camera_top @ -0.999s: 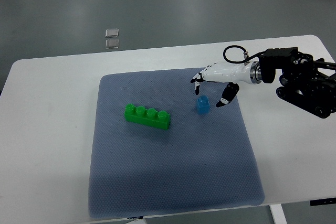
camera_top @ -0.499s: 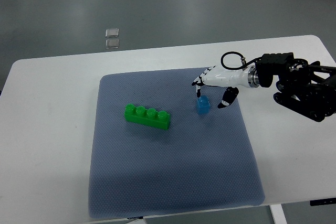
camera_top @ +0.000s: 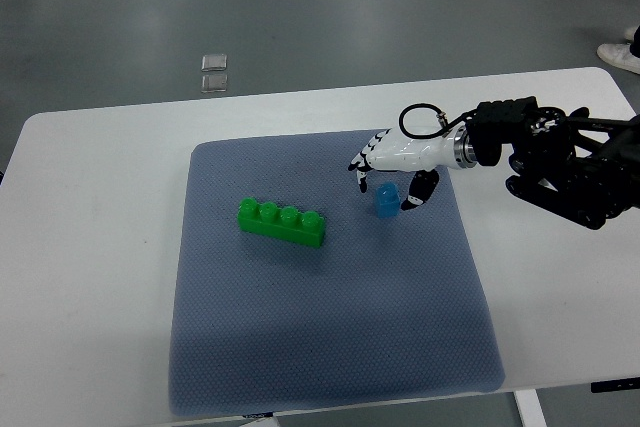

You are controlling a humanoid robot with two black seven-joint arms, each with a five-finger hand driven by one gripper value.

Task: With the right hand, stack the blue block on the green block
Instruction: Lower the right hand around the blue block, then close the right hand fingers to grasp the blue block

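The white table (camera_top: 90,207) carries a grey-blue mat (camera_top: 300,347) with a fine dimpled weave — the kind of surface that probably keeps light plastic from skidding when fingers close on it. No left arm shows anywhere along the left edge.

Left of the mat's centre lies the green block (camera_top: 281,223), a long glossy brick with 4 round studs in a row, resting flat and slightly angled. It sits clear of everything else, its studded top free to receive another piece.

Further right, well apart from it, stands the blue block (camera_top: 387,200), a small translucent 1-stud brick, upright on the mat. The right hand (camera_top: 392,169) hangs directly over it — a smooth white shell with black fingertips (camera_top: 360,183), reaching in from the dark, jointed forearm at the right edge. The fingers are spread, with some fingertips down just left of the brick and the thumb down at its right side, so the block sits between them. Whether any digit touches it I cannot tell; the brick looks not yet clamped. That straddling pose reads as the approach to a pinch, so the stacking itself has yet to begin.
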